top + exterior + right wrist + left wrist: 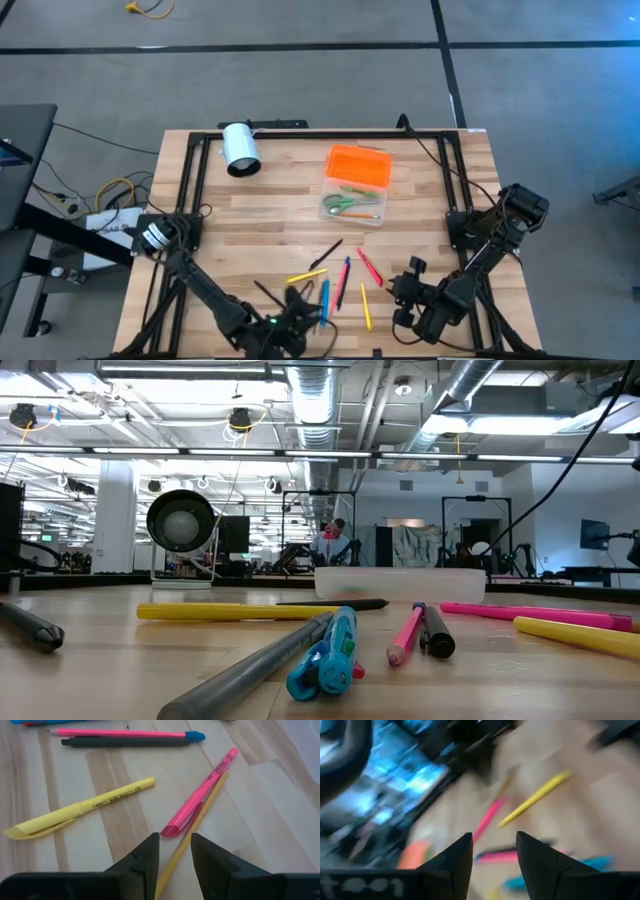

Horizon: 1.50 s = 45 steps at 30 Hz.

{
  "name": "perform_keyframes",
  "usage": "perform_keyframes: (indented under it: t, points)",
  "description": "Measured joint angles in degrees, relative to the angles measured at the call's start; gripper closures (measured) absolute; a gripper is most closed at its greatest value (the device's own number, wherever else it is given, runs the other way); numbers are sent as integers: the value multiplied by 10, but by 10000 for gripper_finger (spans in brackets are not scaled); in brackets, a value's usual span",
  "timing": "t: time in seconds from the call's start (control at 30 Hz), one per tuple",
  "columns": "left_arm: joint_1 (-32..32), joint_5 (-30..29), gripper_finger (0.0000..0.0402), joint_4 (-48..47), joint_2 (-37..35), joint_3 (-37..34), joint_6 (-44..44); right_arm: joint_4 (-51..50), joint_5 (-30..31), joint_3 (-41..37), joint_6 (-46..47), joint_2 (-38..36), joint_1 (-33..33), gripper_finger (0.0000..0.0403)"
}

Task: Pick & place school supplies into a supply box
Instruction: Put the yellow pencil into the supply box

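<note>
Several pens and pencils lie flat on the wooden table near its front edge: a yellow one [307,275], a red one [370,265] and a blue one [325,295] among them. The supply box [352,207] lies behind them, its orange lid [360,165] open and green-handled scissors [345,205] inside. My left gripper [296,300] [492,840] hovers open over the pens; its wrist view is blurred. My right gripper [405,282] [175,840] is open. Its fingers stand on either side of a thin orange-yellow pencil [186,840], next to a pink pen [200,795].
A white cylinder [240,148] lies at the back left of the table. In the right wrist view a yellow highlighter [80,810], a dark pen [125,742] and a pink pencil with a blue cap [125,733] lie ahead. A black frame [190,190] edges the table.
</note>
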Motion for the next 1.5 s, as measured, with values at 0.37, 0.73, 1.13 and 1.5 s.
perform_keyframes:
  t: [0.37, 0.73, 1.13, 1.5]
  points:
    - [20, 142, 260, -34, 0, 0, -39, -6, -44, 0, 51, 4, 0, 296]
    - [-2, 154, 260, -39, 0, 0, -75, 0, -57, 0, 63, 19, -9, 296]
    - [-10, 116, 260, -51, 0, 0, -78, -2, -94, 2, 82, 65, -24, 296]
    - [-9, 115, 260, -51, 0, 0, -81, -32, -143, 4, 148, 64, -27, 356]
